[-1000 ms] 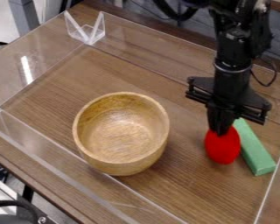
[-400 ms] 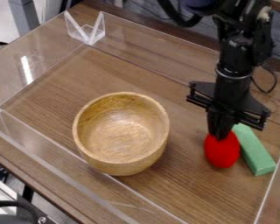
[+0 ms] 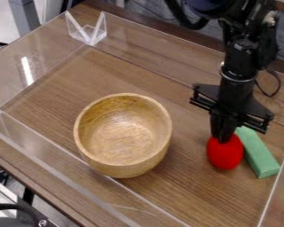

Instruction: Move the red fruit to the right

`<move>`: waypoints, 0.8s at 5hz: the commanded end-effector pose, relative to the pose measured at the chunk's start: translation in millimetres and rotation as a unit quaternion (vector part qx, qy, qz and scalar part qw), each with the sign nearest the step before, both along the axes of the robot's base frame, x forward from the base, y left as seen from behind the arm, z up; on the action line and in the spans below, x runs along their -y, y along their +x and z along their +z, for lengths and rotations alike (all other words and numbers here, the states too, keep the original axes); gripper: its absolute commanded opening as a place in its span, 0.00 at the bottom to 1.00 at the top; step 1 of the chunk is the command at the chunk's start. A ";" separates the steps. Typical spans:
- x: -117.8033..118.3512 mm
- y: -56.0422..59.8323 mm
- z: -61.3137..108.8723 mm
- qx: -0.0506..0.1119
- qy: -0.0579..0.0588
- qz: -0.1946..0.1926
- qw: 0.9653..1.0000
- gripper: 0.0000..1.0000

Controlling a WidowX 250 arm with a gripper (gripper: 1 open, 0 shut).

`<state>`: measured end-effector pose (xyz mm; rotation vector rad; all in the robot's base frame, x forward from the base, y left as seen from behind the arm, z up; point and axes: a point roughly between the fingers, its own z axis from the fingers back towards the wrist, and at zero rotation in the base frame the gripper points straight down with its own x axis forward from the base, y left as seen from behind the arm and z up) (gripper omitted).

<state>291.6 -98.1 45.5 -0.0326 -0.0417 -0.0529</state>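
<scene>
Since a second ago the arm has leaned slightly toward three o'clock, while the strawberry has hardly shifted. Its gripper points straight down, fingers pinched narrow at the fruit's leafy top, on a dark wood-grain tabletop walled by clear plastic panels. That fruit sits at three o'clock from the wooden bowl, just beside a green block.

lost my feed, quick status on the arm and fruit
Gripper shut, tips at top of small red strawberry toy. Flat green rectangular block directly right of it, touching.
</scene>
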 end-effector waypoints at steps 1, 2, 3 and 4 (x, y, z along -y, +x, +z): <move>6.4 7.7 8.2 0.017 -0.002 -0.009 1.000 0.00; 5.2 9.6 9.9 0.016 -0.003 -0.005 1.000 1.00; 2.8 11.6 15.7 0.018 -0.008 0.001 1.000 1.00; -0.7 13.1 25.2 0.022 -0.015 0.007 1.000 1.00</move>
